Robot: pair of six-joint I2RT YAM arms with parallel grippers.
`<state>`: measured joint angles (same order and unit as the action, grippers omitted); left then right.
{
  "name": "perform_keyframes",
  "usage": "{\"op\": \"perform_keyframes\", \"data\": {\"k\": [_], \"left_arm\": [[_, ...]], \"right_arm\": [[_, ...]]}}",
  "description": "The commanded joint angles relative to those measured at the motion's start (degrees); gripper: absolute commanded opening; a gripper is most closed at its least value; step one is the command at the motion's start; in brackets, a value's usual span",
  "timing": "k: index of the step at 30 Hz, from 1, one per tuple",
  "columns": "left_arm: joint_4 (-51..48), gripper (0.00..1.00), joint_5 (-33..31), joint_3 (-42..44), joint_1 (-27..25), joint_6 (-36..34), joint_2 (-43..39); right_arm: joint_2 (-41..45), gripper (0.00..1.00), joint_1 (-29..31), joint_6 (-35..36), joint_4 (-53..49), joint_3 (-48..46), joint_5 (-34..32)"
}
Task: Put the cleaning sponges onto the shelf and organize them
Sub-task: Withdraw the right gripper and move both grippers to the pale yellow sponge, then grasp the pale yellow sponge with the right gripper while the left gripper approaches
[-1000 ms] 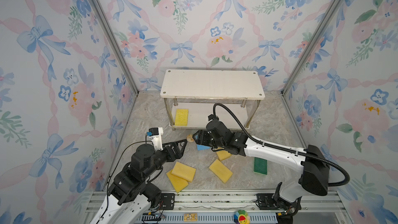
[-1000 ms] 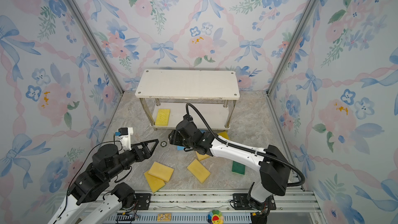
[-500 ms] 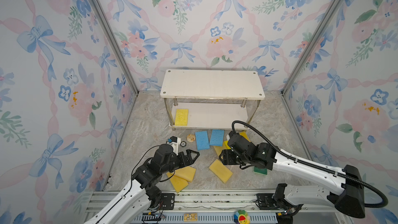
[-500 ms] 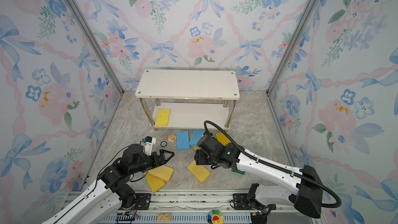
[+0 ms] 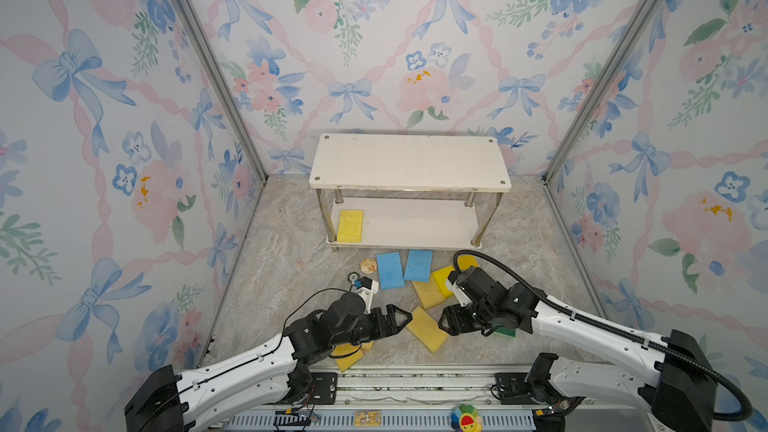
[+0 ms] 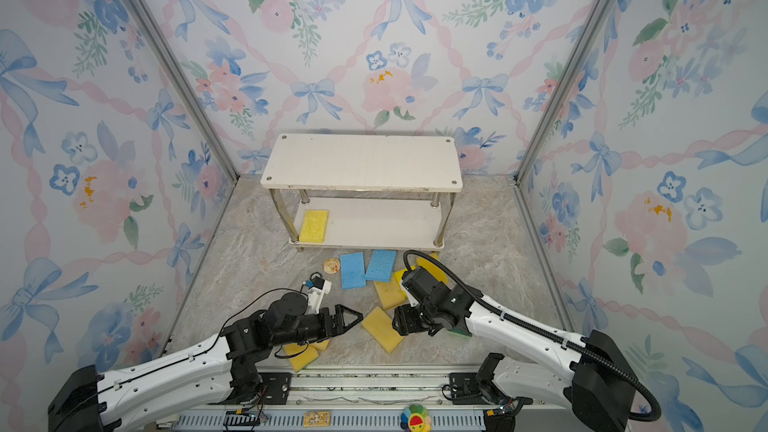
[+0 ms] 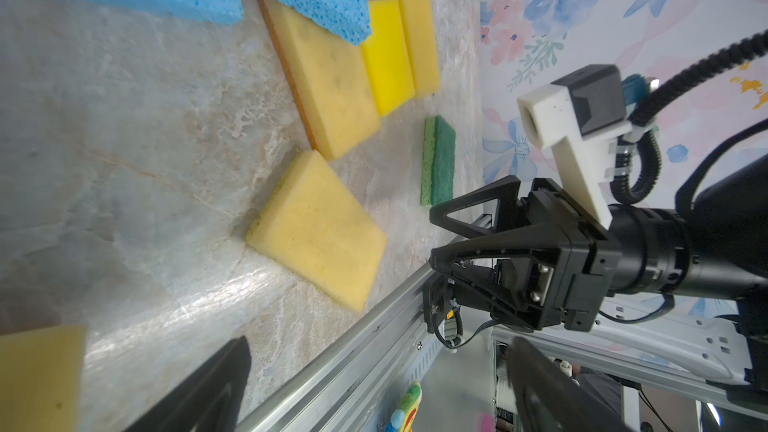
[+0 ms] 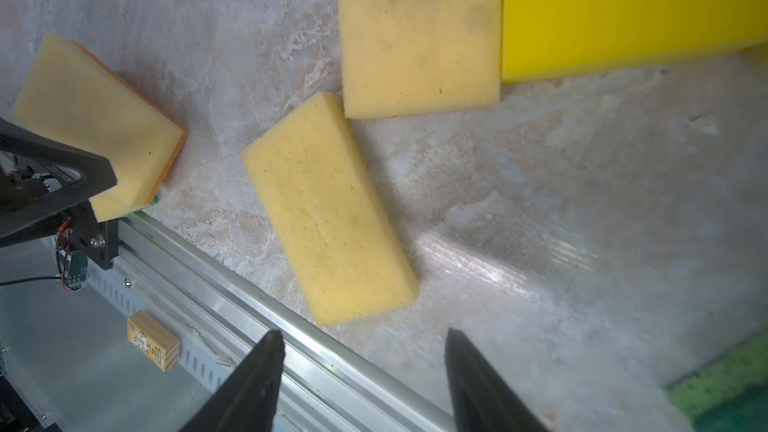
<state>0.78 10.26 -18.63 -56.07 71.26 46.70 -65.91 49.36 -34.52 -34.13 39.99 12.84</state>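
Observation:
The shelf [image 5: 409, 162] [image 6: 361, 160] stands at the back, with one yellow sponge [image 5: 350, 225] on its lower board. Two blue sponges [image 5: 390, 270] [image 5: 418, 264] and several yellow ones lie on the floor in front of it. My left gripper [image 5: 406, 317] [image 7: 380, 344] is open and empty, pointing right at a loose yellow sponge [image 5: 426, 328] [image 7: 320, 230] [image 8: 328, 209]. My right gripper [image 5: 444, 322] [image 8: 363, 336] faces it from the other side, open and empty, just above the floor. A green sponge [image 7: 438, 160] lies partly under the right arm.
A small round disc [image 5: 368, 265] and a dark ring [image 5: 353, 276] lie left of the blue sponges. Two more yellow sponges [image 5: 349, 355] sit under the left arm. The metal front rail [image 5: 415, 371] runs close behind both grippers.
The right gripper has pulled back from the shelf front to the near floor, uncovering the two blue sponges. The left gripper has swung down and right toward the same loose yellow sponge.

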Motion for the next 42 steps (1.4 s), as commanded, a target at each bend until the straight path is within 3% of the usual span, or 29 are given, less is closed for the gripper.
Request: {"op": "perform_keyframes", "data": {"k": [1, 9, 15, 17, 21, 27, 31, 42], "left_arm": [[5.3, 0.98, -0.3, 0.2, -0.9, 2.0, 3.6], [12.6, 0.98, 4.4, -0.9, -1.0, 1.2, 15.5], [17.8, 0.98, 6.0, -0.8, -1.0, 1.4, 21.4], [18.0, 0.98, 6.2, -1.3, -1.0, 0.8, 22.6], [18.5, 0.98, 6.2, -1.5, -0.7, 0.3, 23.8], [18.7, 0.98, 6.3, -1.1, -0.3, 0.3, 22.4], [17.0, 0.98, 6.8, -0.9, 0.4, -0.6, 20.6], [10.3, 0.98, 12.0, -3.9, 8.7, -5.5, 9.1]], "right_arm": [[-4.2, 0.65, -1.8, 5.8, 3.9, -0.2, 4.8], [-15.0, 0.64, -4.3, 9.9, 8.0, 1.4, 8.6], [-18.5, 0.59, -4.2, 10.3, 11.0, 0.9, 11.5], [-18.5, 0.55, -4.0, 10.4, 10.9, 0.7, 11.5], [-17.5, 0.36, -4.0, 10.1, 11.4, -0.5, 11.1], [-15.4, 0.11, -3.9, 8.9, 12.2, -2.6, 9.9], [-12.2, 0.01, -3.6, 8.3, 12.0, -3.2, 9.6], [0.5, 0.0, -4.4, 4.2, 7.3, 1.1, 11.5]]}}
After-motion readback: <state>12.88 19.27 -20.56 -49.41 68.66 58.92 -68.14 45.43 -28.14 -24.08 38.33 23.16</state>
